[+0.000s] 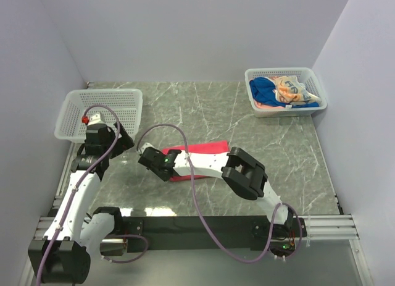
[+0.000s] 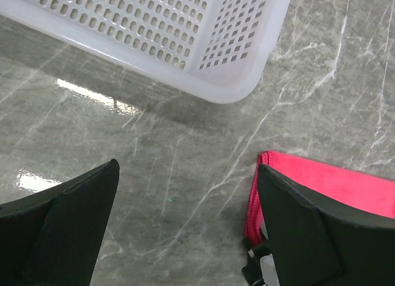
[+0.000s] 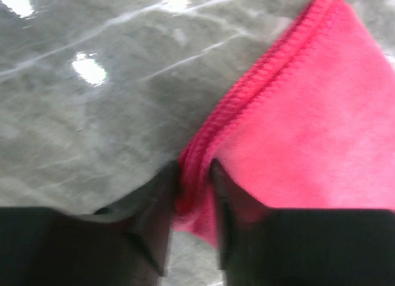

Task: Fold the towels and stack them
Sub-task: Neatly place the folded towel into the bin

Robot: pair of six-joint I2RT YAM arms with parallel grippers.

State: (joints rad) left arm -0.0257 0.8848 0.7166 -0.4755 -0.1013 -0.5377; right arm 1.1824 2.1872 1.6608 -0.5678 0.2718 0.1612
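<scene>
Top external shows the pink-red towel [image 1: 207, 147] lying lengthwise left to right.

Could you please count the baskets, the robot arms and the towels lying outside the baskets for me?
White plastic mesh baskets: 2 (left basket, right basket)
Robot arms: 2 (left arm, right arm)
Towels outside the baskets: 1 (pink-red cloth towel on the grey marble table)
Total: 5

Two arms [image 1: 77, 193] [image 1: 244, 172], two mesh baskets [image 1: 68, 135] [image 1: 287, 112], one flat pink towel [image 1: 207, 147], several bundled towels [image 1: 284, 91].
</scene>
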